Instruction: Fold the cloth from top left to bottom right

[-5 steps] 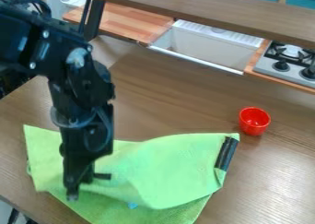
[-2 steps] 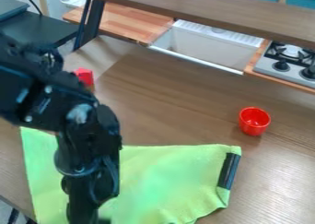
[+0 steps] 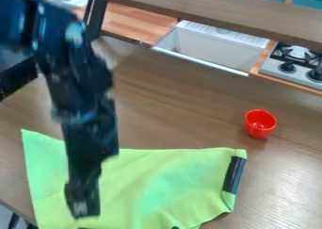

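So the green cloth (image 3: 189, 176) is on the table (image 3: 182, 101), left of the red cup (image 3: 260, 123) and closer to the camera. Looks light and floppy to me, no way you'd break it, but it'll probably bunch or drag if you pull it flat. Going left to right, I'd pinch it just inside the top left corner (image 3: 30, 139), the bit well off to the cup's left, then lift and carry it over to the bottom right. The middle is a bad grab imo, you'd just get a wad. The dark strip (image 3: 233, 175) below and a bit left of the cup might be stiffer, so I'd leave that alone.

As for the arm (image 3: 78, 96), it comes in from the upper left, bends, and hangs steeply down. The gripper (image 3: 82, 208) points down over the cloth's left part, well left of the cup and nearer the camera. Can't tell if it's holding cloth or let go, tbh.
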Robot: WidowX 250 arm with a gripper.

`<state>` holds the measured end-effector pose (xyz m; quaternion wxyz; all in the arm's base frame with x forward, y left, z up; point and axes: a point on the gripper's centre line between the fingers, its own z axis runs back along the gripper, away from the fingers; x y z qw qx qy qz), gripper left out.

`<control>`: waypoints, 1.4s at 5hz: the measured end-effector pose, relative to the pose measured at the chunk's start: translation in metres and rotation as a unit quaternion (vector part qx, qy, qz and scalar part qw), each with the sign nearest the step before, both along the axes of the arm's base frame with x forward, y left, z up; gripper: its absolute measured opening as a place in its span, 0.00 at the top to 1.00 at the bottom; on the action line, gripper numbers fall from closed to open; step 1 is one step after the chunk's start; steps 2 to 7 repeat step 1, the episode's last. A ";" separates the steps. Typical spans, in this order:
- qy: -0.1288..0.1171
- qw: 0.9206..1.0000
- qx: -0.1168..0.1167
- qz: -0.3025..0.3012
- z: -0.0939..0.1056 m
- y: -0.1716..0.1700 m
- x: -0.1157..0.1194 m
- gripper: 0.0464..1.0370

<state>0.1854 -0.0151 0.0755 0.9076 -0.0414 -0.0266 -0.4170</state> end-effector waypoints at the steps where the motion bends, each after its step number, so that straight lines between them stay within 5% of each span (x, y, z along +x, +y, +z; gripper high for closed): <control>1: -0.015 0.999 -0.041 0.029 0.038 0.017 0.024 0.04; 7: -0.015 0.999 -0.041 0.029 0.038 0.017 0.024 0.04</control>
